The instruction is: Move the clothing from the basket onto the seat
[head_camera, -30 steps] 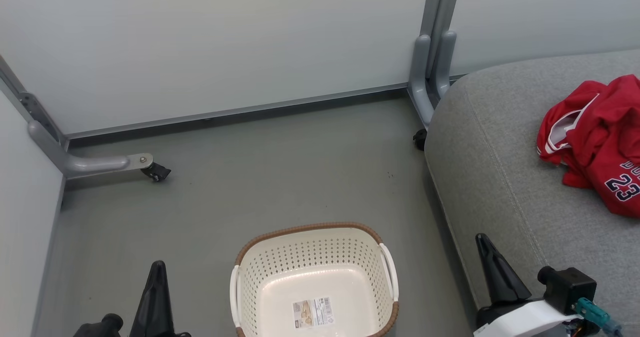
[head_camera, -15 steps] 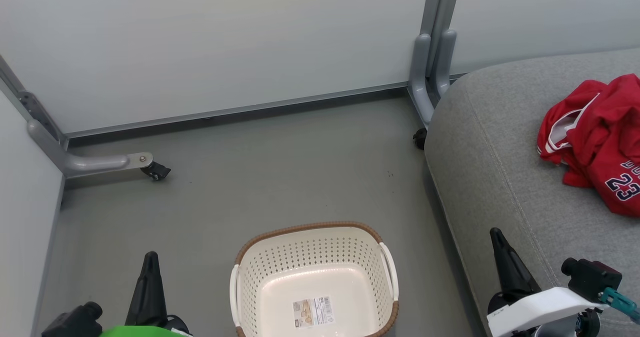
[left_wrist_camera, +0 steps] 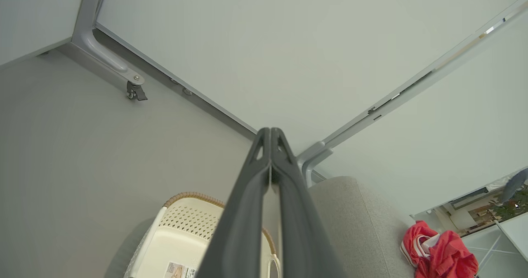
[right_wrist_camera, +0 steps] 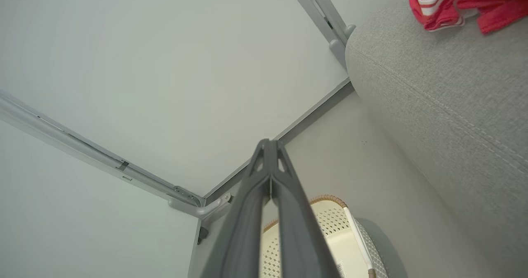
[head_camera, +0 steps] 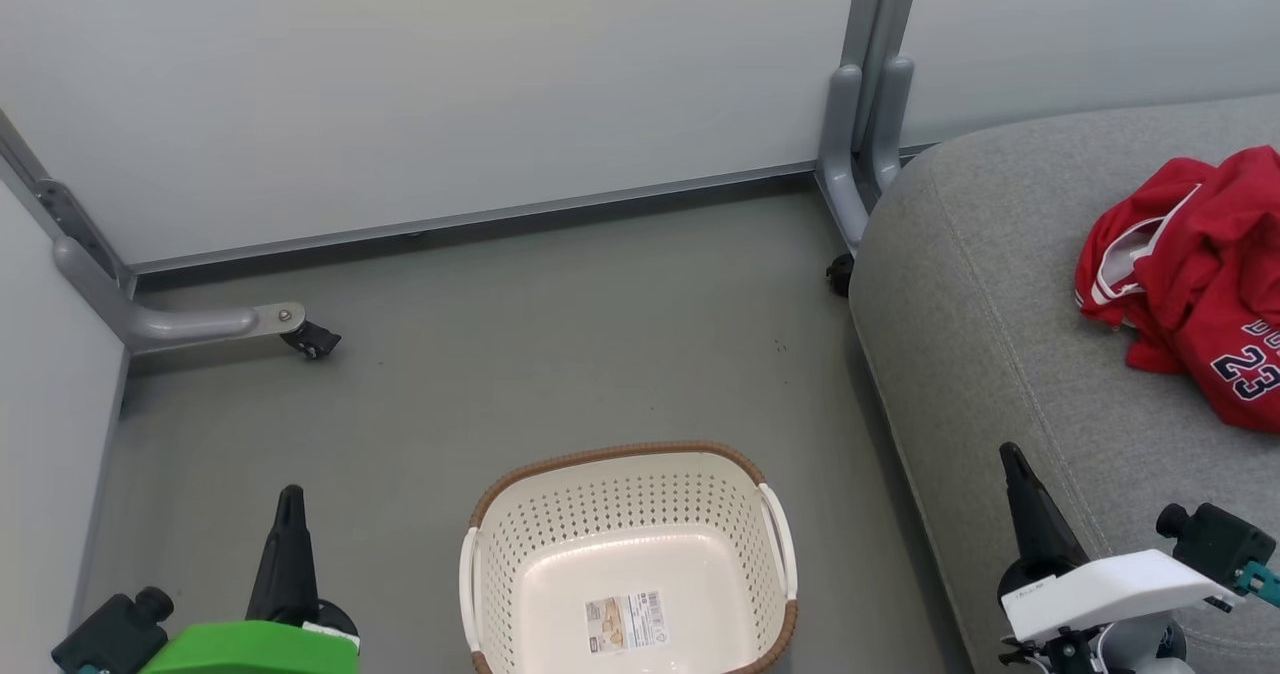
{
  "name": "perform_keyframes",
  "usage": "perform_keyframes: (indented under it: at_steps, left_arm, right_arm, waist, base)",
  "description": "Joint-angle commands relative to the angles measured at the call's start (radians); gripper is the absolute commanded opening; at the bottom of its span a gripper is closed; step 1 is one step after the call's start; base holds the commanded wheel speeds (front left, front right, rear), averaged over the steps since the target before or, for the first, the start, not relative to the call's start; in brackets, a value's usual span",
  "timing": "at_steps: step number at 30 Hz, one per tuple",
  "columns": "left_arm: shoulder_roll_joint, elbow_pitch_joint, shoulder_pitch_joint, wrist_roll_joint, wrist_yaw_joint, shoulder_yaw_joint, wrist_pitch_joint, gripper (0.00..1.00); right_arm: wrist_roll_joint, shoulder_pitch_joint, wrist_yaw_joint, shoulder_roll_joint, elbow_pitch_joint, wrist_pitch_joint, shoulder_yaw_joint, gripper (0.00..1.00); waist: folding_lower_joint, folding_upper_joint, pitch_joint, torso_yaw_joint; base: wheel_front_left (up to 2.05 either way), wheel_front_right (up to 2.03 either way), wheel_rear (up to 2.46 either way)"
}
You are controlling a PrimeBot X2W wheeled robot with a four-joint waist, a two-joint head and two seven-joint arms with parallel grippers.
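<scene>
The red clothing (head_camera: pixel 1195 274) with white trim and a "23" lies bunched on the grey seat (head_camera: pixel 1010 354) at the right; it also appears as clothing (left_wrist_camera: pixel 439 253) and clothing (right_wrist_camera: pixel 462 1) in the wrist views. The cream basket (head_camera: pixel 625 499) with its brown rim stands on the floor at bottom centre, holding nothing but a label; basket (left_wrist_camera: pixel 181 232), basket (right_wrist_camera: pixel 330 224). My left gripper (head_camera: pixel 290 499) is shut, left of the basket, its tip (left_wrist_camera: pixel 270 130) pressed together. My right gripper (head_camera: pixel 1010 451) is shut over the seat's front edge, tip (right_wrist_camera: pixel 269 142) closed, holding nothing.
Pale partition walls close off the back and left. Grey metal feet with castors (head_camera: pixel 310 339) and a post foot (head_camera: pixel 860 154) stand on the grey floor (head_camera: pixel 560 354), the second one close to the seat's corner.
Both grippers have shifted: the left one rose a little in view and moved left, the right one moved right and upward over the seat edge. Basket and clothing are unmoved.
</scene>
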Motion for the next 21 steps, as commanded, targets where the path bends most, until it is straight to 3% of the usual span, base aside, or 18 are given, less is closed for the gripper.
perform_keyframes:
  at_steps: [1, 21]
  left_arm:
    - [0.009, -0.005, -0.032, -0.037, -0.008, 0.006, 0.007, 0.00]
    - [0.013, 0.034, -0.082, -0.267, -0.022, 0.028, 0.065, 0.00]
  right_arm:
    - [0.035, -0.026, 0.000, -0.008, -0.005, 0.007, -0.008, 0.00]
    - [0.266, -0.055, 0.000, -0.009, 0.022, 0.065, -0.041, 0.00]
  waist:
    - [0.0001, 0.0000, 0.000, 0.000]
    - [0.0001, 0.0000, 0.004, 0.000]
  base:
    - [0.00, 0.00, 0.00]
    - [0.00, 0.00, 0.00]
